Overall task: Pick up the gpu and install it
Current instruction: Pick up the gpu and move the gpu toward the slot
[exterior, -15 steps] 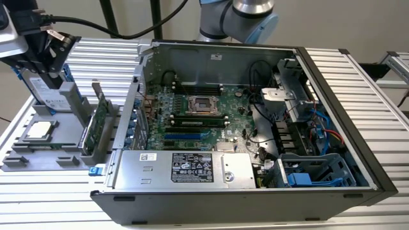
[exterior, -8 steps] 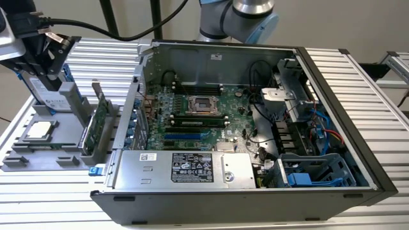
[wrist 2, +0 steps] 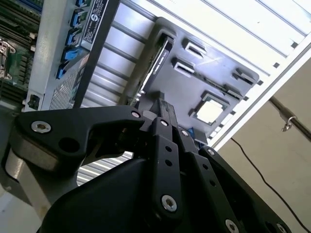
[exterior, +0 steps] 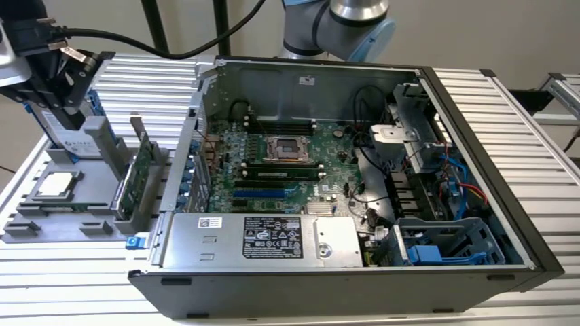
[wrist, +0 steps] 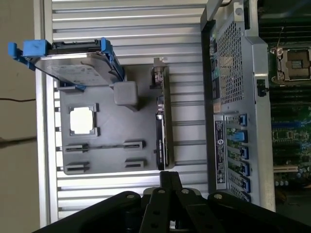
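Nearest to the lens, the black linkage of the gripper [wrist: 169, 175] is seen in both wrist views. Its two fingers [wrist 2: 165, 114] are pressed together, and nothing is held between them.

Beyond the fingertips, the gpu [wrist: 161, 131] is found standing on its long edge in a slot of the gray tray [wrist: 112, 126], with the silver bracket at one end. It is not touched by the gripper and is not yet lifted. On the same tray a small square CPU chip [wrist: 81, 120] is laid flat in its pocket, and a silver hard drive [wrist: 73, 70] with blue rails is propped up on edge.

In the exterior view the tray is placed low at the exterior view's left, on a ribbed metal table [exterior: 507, 115], just beside the open computer case [exterior: 363, 288]. There the gpu [exterior: 136, 176] is seen between the CPU chip [exterior: 56, 185] and the side wall of the case. The gripper [exterior: 70, 121] is hung in the upper corner at the exterior view's left, in front of the hard drive and apart from the gpu. Inside the case the green motherboard [exterior: 272, 183] is exposed.
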